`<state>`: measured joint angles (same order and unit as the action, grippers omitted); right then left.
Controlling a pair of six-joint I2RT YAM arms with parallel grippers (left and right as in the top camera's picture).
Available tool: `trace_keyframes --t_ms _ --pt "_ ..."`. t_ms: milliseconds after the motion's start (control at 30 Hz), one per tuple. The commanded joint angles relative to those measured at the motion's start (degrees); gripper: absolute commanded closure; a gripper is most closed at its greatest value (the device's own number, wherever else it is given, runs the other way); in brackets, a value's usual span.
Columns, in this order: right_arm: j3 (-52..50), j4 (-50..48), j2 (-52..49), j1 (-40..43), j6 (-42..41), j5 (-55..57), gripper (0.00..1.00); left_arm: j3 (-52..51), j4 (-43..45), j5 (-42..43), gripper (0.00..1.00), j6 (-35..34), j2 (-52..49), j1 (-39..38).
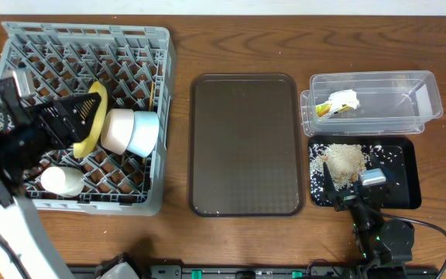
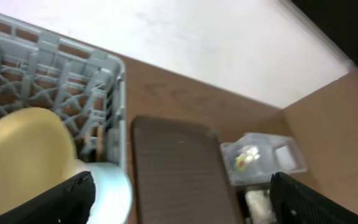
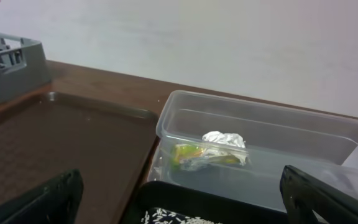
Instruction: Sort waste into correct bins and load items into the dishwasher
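I read left gripper [image 2: 180, 182] jaws wide; yellow plate [image 2: 23, 155] in rack [image 2: 118, 106] beside one finger. Right gripper [image 3: 180, 177] wide, clear bin [image 3: 169, 121] ahead.

On my overhead feed the wooden table [image 1: 231, 46] fills the frame, its brown grain running side to side. Four things sit directly on it. A brown serving tray [image 1: 245, 143] lies flat at the centre. At 9 o'clock from it stands a grey dish rack [image 1: 84, 29], just beside the tray with a narrow strip of wood between them. At 2 o'clock is a clear plastic tub [image 1: 432, 97], and at 4 o'clock a black tray [image 1: 401, 167]. Those two sit just beside each other; I cannot tell whether they touch. Both stand slightly apart from the brown tray.
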<state>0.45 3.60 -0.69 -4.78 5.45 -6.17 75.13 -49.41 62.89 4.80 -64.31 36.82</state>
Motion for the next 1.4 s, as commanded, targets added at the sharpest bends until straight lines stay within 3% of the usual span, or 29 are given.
trace_keyframes --t_ms 0,267,567,800,1033,1100,1367 --pt "-0.1 0.1 0.3 0.3 -0.1 0.2 0.01 1.2 -0.3 1.0 0.08 -6.1 4.9 0.2" --pt "-0.1 0.1 0.3 0.3 -0.1 0.2 0.01 1.2 -0.3 1.0 0.06 -6.1 14.0 0.2" --pt "-0.1 0.1 0.3 0.3 -0.1 0.2 0.01 1.0 -1.1 -1.6 0.05 -5.5 16.3 -3.3" --pt "-0.1 0.1 0.3 0.3 -0.1 0.2 0.01 -3.9 0.7 -26.6 0.04 -6.2 14.9 -22.4" --pt "-0.1 0.1 0.3 0.3 -0.1 0.2 0.01 -9.7 11.3 -54.9 0.04 -6.2 16.5 -42.9" --pt "-0.1 0.1 0.3 0.3 0.0 0.2 0.01 -12.7 15.3 -58.4 0.04 -6.2 17.4 -44.9" --pt "-0.1 0.1 0.3 0.3 -0.1 0.2 0.01 -32.7 39.1 -58.5 0.04 -5.5 27.4 -44.9"
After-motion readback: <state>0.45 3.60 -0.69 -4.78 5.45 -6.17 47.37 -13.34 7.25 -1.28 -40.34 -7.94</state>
